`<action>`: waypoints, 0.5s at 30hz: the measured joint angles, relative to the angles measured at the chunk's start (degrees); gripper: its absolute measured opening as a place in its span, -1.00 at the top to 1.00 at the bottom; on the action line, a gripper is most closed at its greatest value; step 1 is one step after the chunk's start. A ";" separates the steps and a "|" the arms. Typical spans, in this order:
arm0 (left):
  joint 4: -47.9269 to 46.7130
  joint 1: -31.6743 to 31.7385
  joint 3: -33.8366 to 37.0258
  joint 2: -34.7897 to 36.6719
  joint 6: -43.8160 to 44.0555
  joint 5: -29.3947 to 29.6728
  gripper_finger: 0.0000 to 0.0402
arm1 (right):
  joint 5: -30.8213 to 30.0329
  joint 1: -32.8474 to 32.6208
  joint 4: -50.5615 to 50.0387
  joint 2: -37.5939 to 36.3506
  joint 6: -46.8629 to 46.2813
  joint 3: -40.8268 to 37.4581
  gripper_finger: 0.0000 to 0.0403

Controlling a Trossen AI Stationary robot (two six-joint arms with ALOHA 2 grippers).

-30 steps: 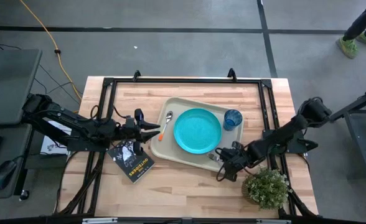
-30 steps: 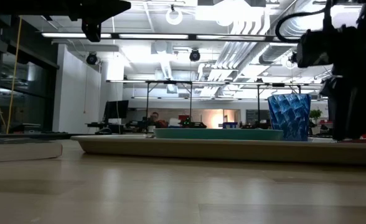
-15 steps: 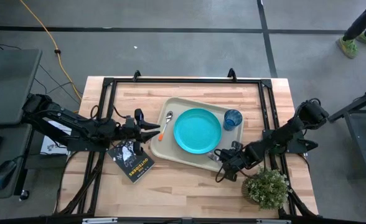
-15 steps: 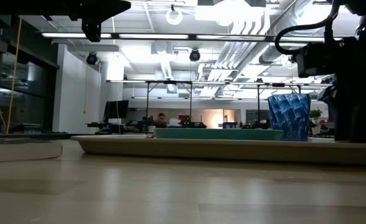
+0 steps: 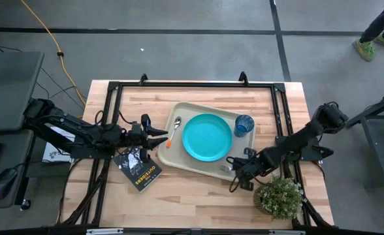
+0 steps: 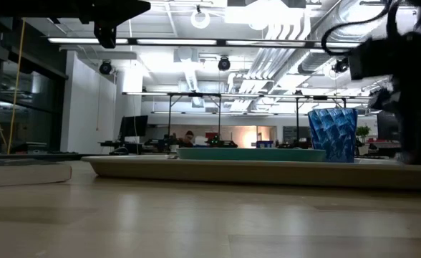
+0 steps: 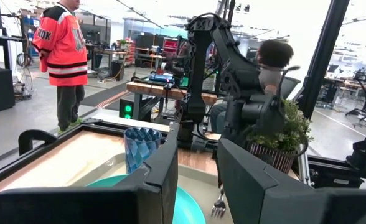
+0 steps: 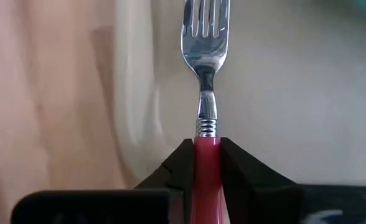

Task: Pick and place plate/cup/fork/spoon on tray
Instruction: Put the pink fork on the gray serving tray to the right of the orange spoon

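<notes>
While clamped, fork (image 8: 206,81) in right hand (image 8: 206,163)

Tray (image 5: 174,155) lies near the table's (image 5: 198,189) centre, skewed to its edges. Plate (image 5: 207,137) in tray's middle. Cup (image 5: 243,125) upright in tray's far right corner, just beside plate. Spoon (image 5: 174,130) along tray's left edge. Fork (image 8: 200,50) at tray's near right corner, tines over tray floor, handle reaching out across the rim. Book (image 5: 138,168) on table off tray's near left corner. Potted plant (image 5: 280,197) at table's near right corner.
</notes>
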State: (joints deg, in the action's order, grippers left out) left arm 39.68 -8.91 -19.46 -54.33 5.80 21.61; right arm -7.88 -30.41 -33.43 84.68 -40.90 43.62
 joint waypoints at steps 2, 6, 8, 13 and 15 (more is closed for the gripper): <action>0.00 0.00 0.00 0.00 0.02 0.00 0.52 | -0.04 0.00 -2.56 -1.29 0.82 1.96 0.80; 0.00 -0.02 0.00 0.00 0.00 0.00 0.52 | -1.83 0.00 -9.04 -3.64 2.85 7.41 0.87; -0.02 -0.01 0.00 0.00 0.00 0.00 0.52 | -5.31 0.00 -9.55 -4.55 5.14 10.21 0.87; 0.01 -0.02 0.00 0.00 0.17 0.00 0.52 | -18.98 -0.02 -1.30 -5.69 19.56 13.40 0.87; -0.02 -0.04 0.00 0.00 0.88 0.00 0.52 | -23.86 0.33 7.39 -6.15 28.13 11.85 0.87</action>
State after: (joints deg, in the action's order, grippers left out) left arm 39.66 -8.95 -19.46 -54.33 6.69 21.61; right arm -31.74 -30.09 -26.04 78.54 -12.77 55.48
